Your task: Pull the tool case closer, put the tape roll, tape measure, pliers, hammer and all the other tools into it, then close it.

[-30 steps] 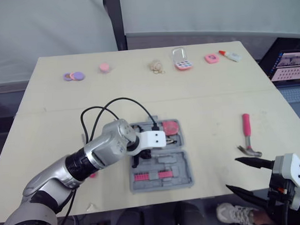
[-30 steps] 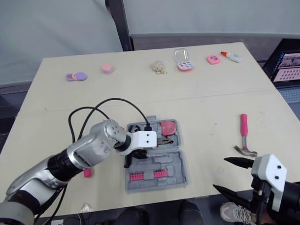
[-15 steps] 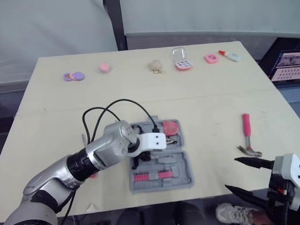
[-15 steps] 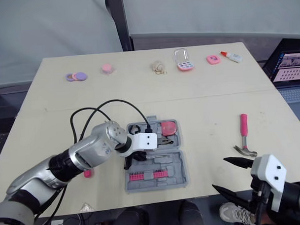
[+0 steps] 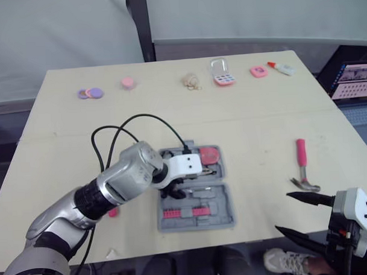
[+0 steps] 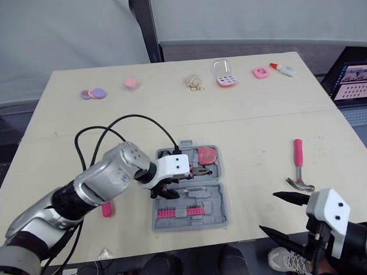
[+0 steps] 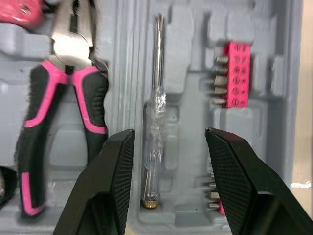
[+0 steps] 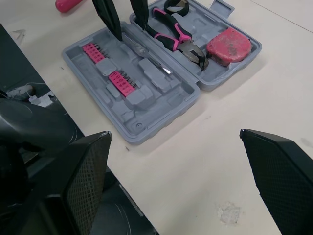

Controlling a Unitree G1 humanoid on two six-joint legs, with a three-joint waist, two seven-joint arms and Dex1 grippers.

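The tool case is lying open near the front edge of the worktop. The tape measure and pliers are sitting in its far half, and a clear-handled screwdriver is lying in its near half. The left pincer is hovering over the screwdriver, spread to either side without touching it. The hammer is lying well to the right, with the right pincer gaping wide just nearer than it.

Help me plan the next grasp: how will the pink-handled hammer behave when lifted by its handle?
The pink-handled claw hammer looks rigid. Its steel head sits at one end, so it will probably tip head-down if held far up the handle. The smooth handle may twist in the grip.
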